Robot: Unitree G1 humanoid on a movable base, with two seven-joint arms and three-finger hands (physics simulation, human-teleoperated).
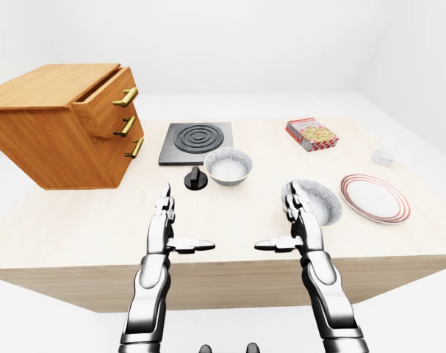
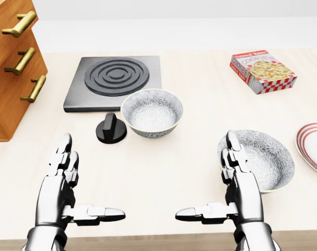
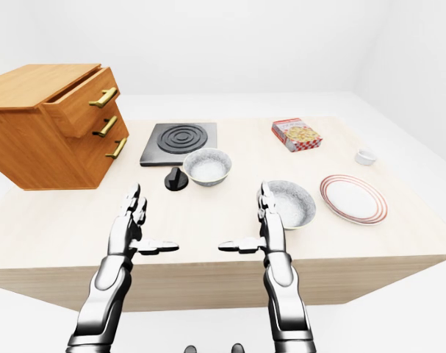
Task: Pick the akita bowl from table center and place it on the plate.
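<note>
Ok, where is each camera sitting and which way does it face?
Head view: on the head, angled down at the table; left hand and right hand show.
Left-eye view: head, wider, across the whole table to the plate; both forearms.
Right-eye view: nearly identical, slightly offset.
Shared: centre bowl, both hands.

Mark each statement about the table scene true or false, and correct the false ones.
1. The left hand and right hand are open and empty. True.
2. A bowl sits on the plate. False: the plate is bare; the center bowl and the right bowl stand on the table.
3. The cabinet has its top drawer pulled out. True.
4. The cookie box lies on the stove. False: it lies on the table, right of the stove.
</note>
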